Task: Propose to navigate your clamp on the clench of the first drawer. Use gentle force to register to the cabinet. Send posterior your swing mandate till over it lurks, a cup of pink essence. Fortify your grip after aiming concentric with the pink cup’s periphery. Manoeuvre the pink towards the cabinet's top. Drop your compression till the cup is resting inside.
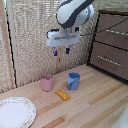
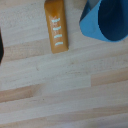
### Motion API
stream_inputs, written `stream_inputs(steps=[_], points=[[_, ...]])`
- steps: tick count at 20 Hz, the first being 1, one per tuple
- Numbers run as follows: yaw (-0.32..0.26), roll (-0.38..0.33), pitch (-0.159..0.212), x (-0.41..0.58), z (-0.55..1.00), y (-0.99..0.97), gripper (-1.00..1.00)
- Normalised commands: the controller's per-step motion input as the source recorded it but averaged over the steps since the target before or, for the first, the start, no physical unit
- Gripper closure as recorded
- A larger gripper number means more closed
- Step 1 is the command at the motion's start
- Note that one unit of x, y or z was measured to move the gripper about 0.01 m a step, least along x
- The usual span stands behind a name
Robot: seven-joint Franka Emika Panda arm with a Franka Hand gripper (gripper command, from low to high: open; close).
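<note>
In the exterior view my clamp [image 1: 61, 51] hangs open and holds nothing, its blue-tipped fingers [image 1: 67, 50] well above the wooden table. The pink cup [image 1: 47, 82] stands upright on the table below it, slightly toward the exterior view's left. The cabinet [image 1: 102, 67] stands at the exterior view's right. Its first drawer [image 1: 120, 22] is shut and carries the clench [image 1: 114, 31], a silver bar, far from the clamp. The wrist view shows no pink cup and no fingertips clearly; only a dark shape sits at its edge.
A blue cup [image 1: 74, 80] [image 2: 107, 20] stands beside the pink cup, toward the cabinet. An orange flat piece [image 1: 62, 94] [image 2: 55, 25] lies in front of both. A patterned plate [image 1: 15, 111] rests at the near left corner. The lower drawer [image 1: 117, 67] is shut. A woven screen backs the table.
</note>
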Motion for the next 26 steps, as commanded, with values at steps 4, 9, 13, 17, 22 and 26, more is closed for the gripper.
stream_inputs(steps=[4,9,13,17,22,26], points=[[0.065,-0.131,0.000,-0.137,0.55,-0.09,-1.00],[0.050,-0.146,0.008,-0.288,0.65,-0.13,-1.00],[0.080,-0.224,-0.005,-0.343,0.55,-0.16,-1.00],[0.106,-0.322,-0.032,-0.309,0.17,-0.27,-1.00],[0.118,-0.361,-0.055,-0.293,0.02,-0.30,-1.00],[0.102,-0.375,-0.067,-0.213,0.00,-0.32,-1.00]])
